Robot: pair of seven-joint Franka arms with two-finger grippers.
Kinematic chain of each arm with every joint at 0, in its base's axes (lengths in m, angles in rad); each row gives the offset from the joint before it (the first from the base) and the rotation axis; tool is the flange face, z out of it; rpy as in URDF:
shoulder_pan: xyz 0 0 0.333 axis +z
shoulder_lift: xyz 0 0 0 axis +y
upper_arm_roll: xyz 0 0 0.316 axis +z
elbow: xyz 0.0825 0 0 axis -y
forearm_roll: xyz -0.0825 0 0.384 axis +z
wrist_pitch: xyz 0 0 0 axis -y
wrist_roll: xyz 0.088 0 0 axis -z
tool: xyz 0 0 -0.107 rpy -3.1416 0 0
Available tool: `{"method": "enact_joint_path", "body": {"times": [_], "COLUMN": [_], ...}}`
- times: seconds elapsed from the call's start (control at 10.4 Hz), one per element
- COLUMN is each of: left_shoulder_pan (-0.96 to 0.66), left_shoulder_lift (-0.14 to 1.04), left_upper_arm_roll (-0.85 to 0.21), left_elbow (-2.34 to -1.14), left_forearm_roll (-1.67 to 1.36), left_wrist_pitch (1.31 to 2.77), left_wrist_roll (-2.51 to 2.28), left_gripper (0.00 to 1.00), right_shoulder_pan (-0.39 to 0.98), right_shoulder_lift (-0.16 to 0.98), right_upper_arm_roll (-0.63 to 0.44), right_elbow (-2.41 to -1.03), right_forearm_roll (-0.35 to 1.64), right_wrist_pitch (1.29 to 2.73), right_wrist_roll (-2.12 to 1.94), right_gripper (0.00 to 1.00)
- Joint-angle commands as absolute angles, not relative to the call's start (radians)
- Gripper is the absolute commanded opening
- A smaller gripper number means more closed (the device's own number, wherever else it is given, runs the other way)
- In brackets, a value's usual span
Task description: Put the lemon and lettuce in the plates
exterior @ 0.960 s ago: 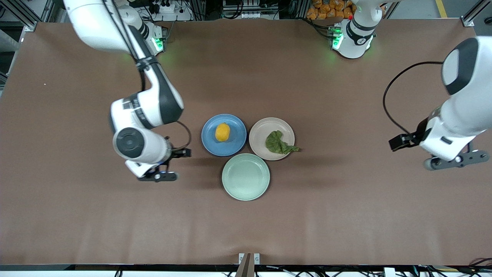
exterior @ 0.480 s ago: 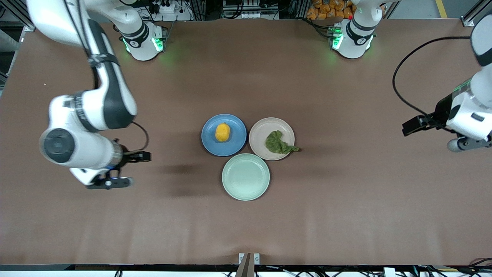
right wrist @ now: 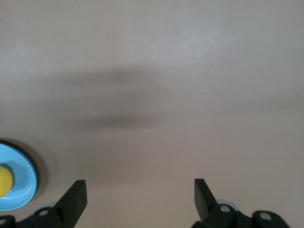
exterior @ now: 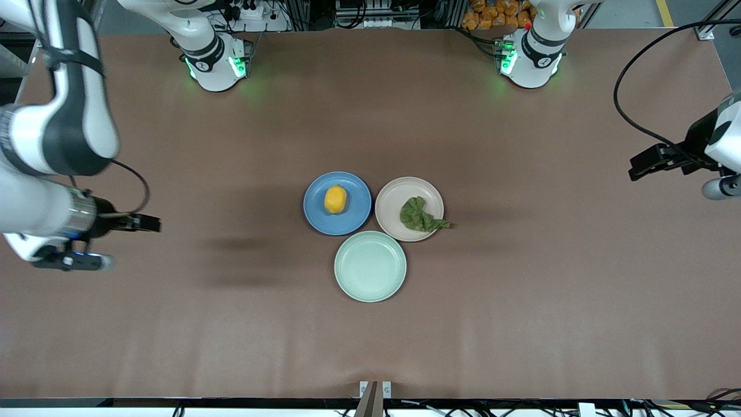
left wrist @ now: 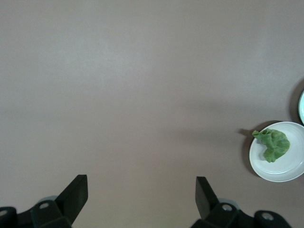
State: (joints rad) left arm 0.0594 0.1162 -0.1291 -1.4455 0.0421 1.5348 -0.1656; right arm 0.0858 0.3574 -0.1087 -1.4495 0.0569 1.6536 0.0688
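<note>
The yellow-orange lemon (exterior: pixel 335 198) lies on the blue plate (exterior: pixel 356 219). The dark green lettuce (exterior: pixel 418 215) lies on the beige-pink plate (exterior: pixel 392 200), its pointed tip over the rim. My right gripper (exterior: pixel 72 262) is open and empty above bare table at the right arm's end. Its wrist view shows its gripper (right wrist: pixel 140 194), the blue plate (right wrist: pixel 21 190) and the lemon (right wrist: pixel 4 180) at the edge. My left gripper (exterior: pixel 663 169) is open and empty over the left arm's end. Its wrist view shows its gripper (left wrist: pixel 141 194), the lettuce (left wrist: pixel 271 144) and the beige-pink plate (left wrist: pixel 287 168).
A pale mint-green plate (exterior: pixel 370 266) with nothing on it sits nearer the front camera, touching the other two plates. The brown table (exterior: pixel 521 301) spreads wide around the three plates. The arm bases stand at the table's back edge.
Both arms have swung outward from the plates, the right arm toward its end of the table and the left arm toward its own. The lemon and the lettuce have not moved.
</note>
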Motion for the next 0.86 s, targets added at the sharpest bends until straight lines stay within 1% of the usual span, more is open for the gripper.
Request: {"method": "enact_joint_path", "body": {"times": [0.0,0.19,0.29,0.38,0.58,0.67,0.77], "left_shoulder_pan": [0.020,0.025,0.023,0.018,0.003,-0.024,-0.032], "left_shoulder_lift": [0.072,0.046,0.029,0.020,-0.008,-0.017,-0.008], "left_upper_arm_roll": [-0.078,-0.077,-0.060,-0.037,-0.031,0.004,0.011], "left_elbow": [-1.470,-1.470,-1.471,-1.488,-1.518,-1.522,-1.510], "left_forearm_roll": [0.014,-0.005,-0.008,-0.011,-0.011,-0.011,-0.015], "left_wrist_pitch": [1.522,1.494,1.482,1.480,1.480,1.480,1.482], "left_wrist_roll": [-0.112,-0.100,-0.074,-0.051,-0.041,-0.043,-0.043], "left_gripper": [1.00,1.00,1.00,1.00,1.00,1.00,1.00], "right_shoulder_pan": [0.034,0.021,0.011,0.003,-0.002,-0.012,-0.017], "right_shoulder_lift": [0.229,0.161,0.135,0.112,0.066,0.055,0.055], "right_upper_arm_roll": [-0.092,-0.092,-0.092,-0.092,-0.086,-0.086,-0.086], "right_elbow": [-1.563,-1.603,-1.614,-1.629,-1.667,-1.675,-1.675], "right_forearm_roll": [0.049,0.046,0.045,0.044,0.046,0.048,0.049], "right_wrist_pitch": [1.664,1.670,1.671,1.669,1.669,1.669,1.669], "right_wrist_roll": [0.066,0.069,0.066,0.067,0.069,0.068,0.067], "right_gripper": [1.00,1.00,1.00,1.00,1.00,1.00,1.00]}}
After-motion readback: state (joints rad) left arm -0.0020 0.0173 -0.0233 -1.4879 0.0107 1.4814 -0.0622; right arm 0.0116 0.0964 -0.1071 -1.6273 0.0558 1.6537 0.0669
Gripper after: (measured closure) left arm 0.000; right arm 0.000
